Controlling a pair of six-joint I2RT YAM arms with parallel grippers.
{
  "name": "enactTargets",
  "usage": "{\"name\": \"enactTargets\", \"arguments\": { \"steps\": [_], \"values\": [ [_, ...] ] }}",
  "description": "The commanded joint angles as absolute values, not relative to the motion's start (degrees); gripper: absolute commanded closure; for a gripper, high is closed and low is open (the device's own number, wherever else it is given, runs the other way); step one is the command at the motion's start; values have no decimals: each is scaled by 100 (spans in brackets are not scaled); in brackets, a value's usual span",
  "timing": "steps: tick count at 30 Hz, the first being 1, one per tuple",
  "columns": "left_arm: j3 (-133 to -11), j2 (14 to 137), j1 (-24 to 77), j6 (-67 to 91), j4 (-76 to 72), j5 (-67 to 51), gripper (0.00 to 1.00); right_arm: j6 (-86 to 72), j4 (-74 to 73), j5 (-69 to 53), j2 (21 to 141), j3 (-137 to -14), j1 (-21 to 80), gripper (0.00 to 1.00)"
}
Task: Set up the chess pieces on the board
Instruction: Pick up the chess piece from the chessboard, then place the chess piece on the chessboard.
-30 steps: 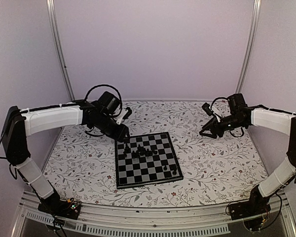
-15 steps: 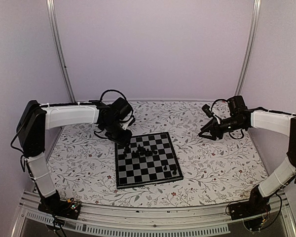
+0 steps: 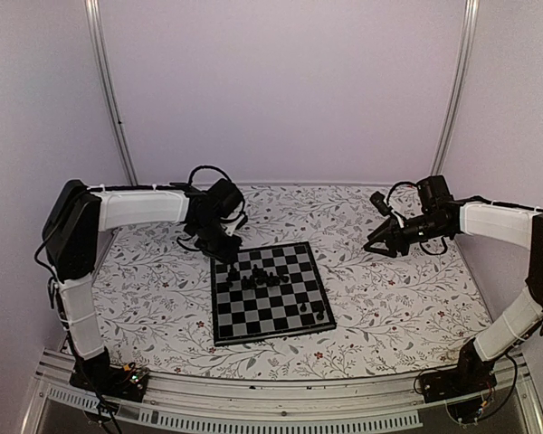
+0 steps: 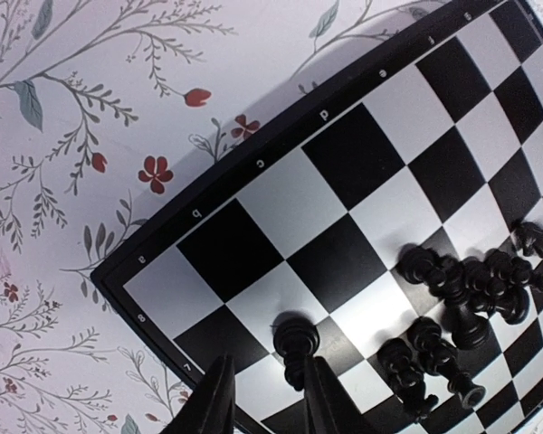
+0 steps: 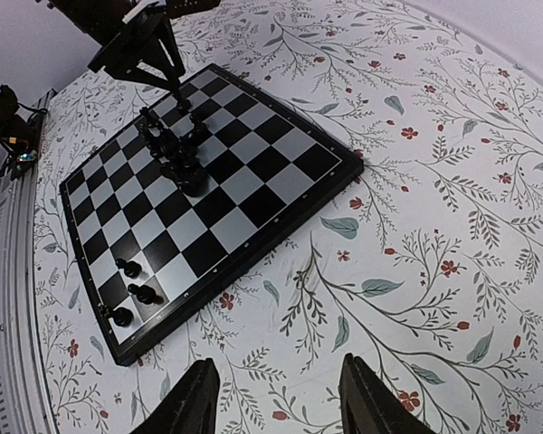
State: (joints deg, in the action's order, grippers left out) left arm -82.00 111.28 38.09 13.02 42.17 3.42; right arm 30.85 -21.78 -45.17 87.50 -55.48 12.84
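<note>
I read the left gripper [image 4: 270, 402] at the far-left corner of the board [image 3: 262, 324], fingers on either side of one piece [image 4: 295, 342]. I cannot tell whether they clamp it. Most pieces [image 4: 475, 289] cluster on the far-centre squares. Three pieces [image 5: 131, 291] stand by the near-right corner. The right gripper [image 5: 281, 398] hangs released and empty above the cover [image 3: 389, 289], right of the board.

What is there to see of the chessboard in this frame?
The chessboard is a flat square of black and light grey squares inside a thin black border that carries small white letters and numbers. It lies flat on the floral table cover, turned slightly askew. A cluster of black pieces stands near its middle, and three more pieces stand by one corner. The left pincer hovers over the far left corner, its fingers either side of one piece.
</note>
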Motion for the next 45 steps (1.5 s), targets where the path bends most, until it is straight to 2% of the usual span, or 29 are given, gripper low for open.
{"name": "enactTargets", "arguments": {
  "steps": [1,8,15,19,24,30,35,39,45],
  "values": [
    [-8328,11264,3711,1199,4153,216,73,3137,-2188,-4600,8872,-5614,1307,51],
    [-8355,11399,3691,1128,4102,45,75,3146,-2198,-4570,8919,-5616,1309,51],
    [-8435,11499,3696,1096,4104,-62,90,3153,-2215,-4562,8954,-5625,1307,51],
    [-8763,11397,3779,1157,4494,200,96,3163,-2215,-4547,8956,-5625,1301,51],
    [-9245,10988,4117,1081,4842,390,97,3173,-2215,-4524,9011,-5646,1309,51],
    [-9736,10888,4713,881,4803,-668,97,3182,-2239,-4534,9085,-5682,1309,51],
    [-10477,11409,5441,527,5019,-948,98,3182,-2250,-4530,9117,-5704,1305,51],
    [-11115,12043,5854,346,5534,-665,100,3190,-2270,-4507,9106,-5696,1304,51],
    [-11285,12426,6121,342,5777,-649,100,3215,-2288,-4514,9096,-5684,1309,51]
  ]
}}
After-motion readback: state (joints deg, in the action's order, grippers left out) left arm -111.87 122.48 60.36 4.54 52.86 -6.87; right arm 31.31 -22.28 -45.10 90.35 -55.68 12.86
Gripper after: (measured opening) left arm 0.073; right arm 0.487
